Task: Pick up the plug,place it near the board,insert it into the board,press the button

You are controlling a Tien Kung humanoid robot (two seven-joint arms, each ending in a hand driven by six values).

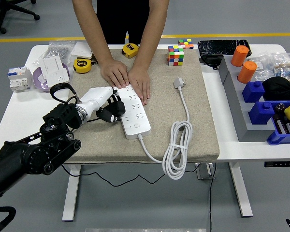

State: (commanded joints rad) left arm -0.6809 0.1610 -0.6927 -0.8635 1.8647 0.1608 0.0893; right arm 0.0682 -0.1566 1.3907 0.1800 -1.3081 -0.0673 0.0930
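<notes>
The white counter (241, 150) carries a beige mat (183, 101), and everything here can be placed from the white power strip (133, 112), the board of the task, which lies lengthwise on the mat's left half. A person stands at the far side, pressing both hands (127, 78) flat on the strip's far end to keep it from sliding.

The robot's left arm comes in from the lower left, and its left hand (102, 104) sits tight against the strip's left edge. The dark fingers (112, 110) are curled narrow at the strip's side; I can't make out anything held in them. Of the right arm only a fingertip is to be seen, at the lower right corner.

To the right of the strip, well apart from it, the coiled white cable (176, 147) trails up to the plug (179, 83), which lies loose on the mat, untouched.

My worry is that the hand is crowding the strip while the plug is still over on the other side. A nudge from those fingers could skew the strip under the person's palms or brush them, and dragging the plug over later could snag the coil.
</notes>
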